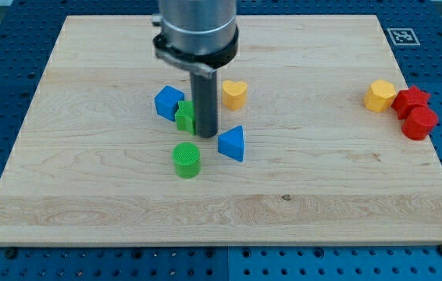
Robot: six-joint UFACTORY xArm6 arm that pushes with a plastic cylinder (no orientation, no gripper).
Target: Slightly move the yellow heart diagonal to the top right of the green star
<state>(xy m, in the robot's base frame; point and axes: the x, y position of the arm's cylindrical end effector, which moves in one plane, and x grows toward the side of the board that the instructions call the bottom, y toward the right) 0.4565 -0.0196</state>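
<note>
The yellow heart (234, 94) lies on the wooden board (307, 179) just up and right of the green star (185, 116), which is partly hidden behind my rod. My tip (208, 136) rests on the board between the green star at its left and the blue triangle (233, 144) at its right. The tip is below and to the left of the yellow heart, not touching it.
A blue block (169, 101) touches the green star's upper left. A green cylinder (187, 160) stands below the tip. At the view's right are a yellow block (379, 95), a red star (411, 101) and a red block (420, 123) close together.
</note>
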